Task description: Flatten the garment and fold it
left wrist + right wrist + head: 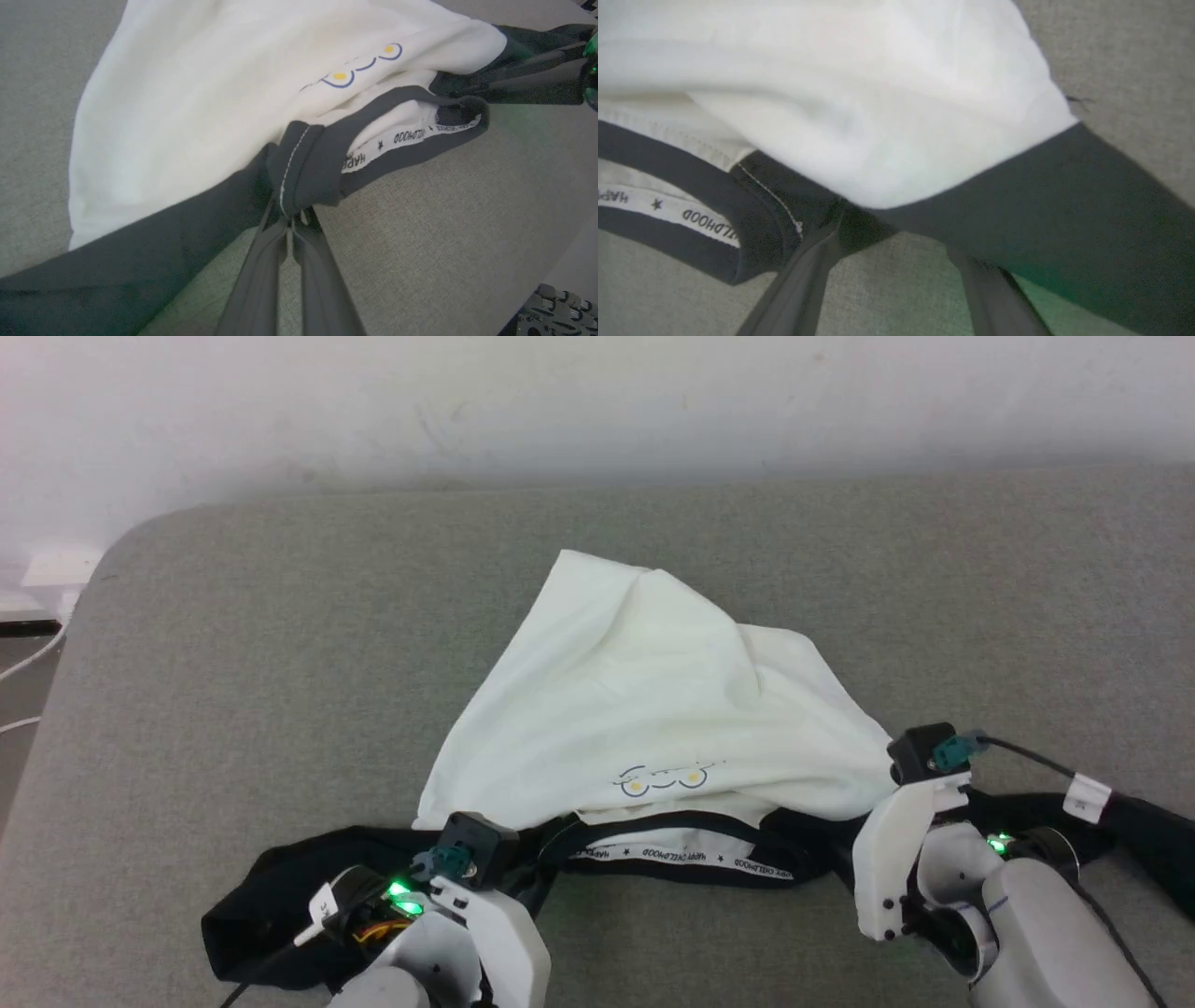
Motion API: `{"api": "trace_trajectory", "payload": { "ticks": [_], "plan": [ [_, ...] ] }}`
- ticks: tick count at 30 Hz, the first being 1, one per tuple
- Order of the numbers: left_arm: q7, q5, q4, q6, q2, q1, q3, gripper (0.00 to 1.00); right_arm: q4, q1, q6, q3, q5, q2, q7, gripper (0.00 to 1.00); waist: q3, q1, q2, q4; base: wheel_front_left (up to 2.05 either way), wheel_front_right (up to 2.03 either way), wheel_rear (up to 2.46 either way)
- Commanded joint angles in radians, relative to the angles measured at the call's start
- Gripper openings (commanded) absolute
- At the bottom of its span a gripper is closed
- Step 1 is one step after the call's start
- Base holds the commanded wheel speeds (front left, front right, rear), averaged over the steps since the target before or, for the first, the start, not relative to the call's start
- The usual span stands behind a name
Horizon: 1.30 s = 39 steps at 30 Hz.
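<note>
Pinches the black neck trim (pixel 322 163) at the shoulder seam with the left gripper (pixel 290 223), fingers pressed fully together, probably to anchor that side for a pull. Holds the right gripper (pixel 896 238) spread wide with nothing in it, fingers straddling the edge where white cloth meets the black sleeve (pixel 1064 200), seemingly lined up for the opposite shoulder. Leaves the garment (pixel 653 700) heaped in a white peak on the bench (pixel 233 616), sleeves trailing near the robot, not yet flattened.

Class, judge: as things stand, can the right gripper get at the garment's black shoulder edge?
Likely yes: the right gripper is open at the black edge of the garment, nothing in between.
</note>
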Motion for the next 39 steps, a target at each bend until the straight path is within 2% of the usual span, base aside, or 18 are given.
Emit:
{"api": "trace_trajectory", "payload": {
  "ticks": [1,2,3,7,11,13,18,24,29,33,39],
  "plan": [
    [-0.008,-0.004,0.002,0.002,-0.002,0.007,0.001,0.00,0.072,0.037,-0.001,0.031,0.017,0.013,0.054,0.34,0.003,0.0001,-0.0002,0.007,0.00,0.00,0.00],
    [-0.010,-0.006,0.005,0.003,-0.004,0.008,0.001,0.00,0.091,0.037,-0.001,0.043,0.036,0.016,0.075,0.02,0.003,0.0001,-0.0002,0.008,0.00,0.00,0.00],
    [-0.012,-0.008,0.007,0.003,-0.005,0.009,0.001,0.00,0.104,0.037,-0.001,0.054,0.054,0.018,0.092,0.00,0.002,0.0001,-0.0002,0.010,0.00,0.00,0.00],
    [-0.029,-0.018,0.015,0.007,-0.010,0.021,0.005,0.00,0.095,0.038,-0.001,0.084,0.106,0.000,0.087,0.00,-0.017,0.0001,-0.0002,0.008,0.00,0.00,0.00],
    [-0.072,-0.014,-0.009,0.023,-0.008,0.027,0.022,0.00,-0.021,0.042,-0.001,0.074,0.134,-0.047,-0.022,0.00,-0.053,0.0001,-0.0002,0.007,0.00,0.00,0.00],
    [-0.097,-0.007,-0.040,0.037,0.002,0.026,0.039,0.00,-0.111,0.053,-0.001,0.054,0.130,-0.073,-0.080,0.00,-0.075,0.0001,-0.0002,0.005,0.00,0.00,0.00],
    [-0.138,0.023,-0.173,0.086,0.049,-0.003,0.104,0.00,-0.395,0.093,-0.001,-0.028,0.088,-0.112,-0.140,0.00,-0.119,0.0001,-0.0002,0.003,0.00,0.00,0.00],
    [-0.134,0.064,-0.326,0.119,0.115,-0.144,0.207,0.00,-0.746,0.059,-0.001,-0.143,0.006,-0.079,-0.140,0.00,-0.136,0.0001,-0.0002,0.002,0.00,0.00,0.00],
    [-0.102,0.078,-0.374,0.110,0.134,-0.352,0.276,0.00,-0.913,-0.080,-0.001,-0.194,-0.046,-0.060,-0.086,0.00,-0.115,0.0001,-0.0002,0.003,0.00,0.00,0.00],
    [-0.076,0.066,-0.309,0.081,0.121,-0.527,0.302,0.00,-0.903,-0.248,-0.001,-0.224,-0.039,-0.059,-0.050,0.00,-0.067,0.0001,-0.0002,-0.005,0.00,0.00,0.00],
    [-0.101,0.072,-0.078,0.033,0.069,-0.788,0.307,0.00,-0.683,-0.548,-0.001,-0.232,0.001,-0.099,-0.070,0.00,0.053,0.0001,-0.0002,-0.027,0.00,0.00,0.00]
  ]
}}
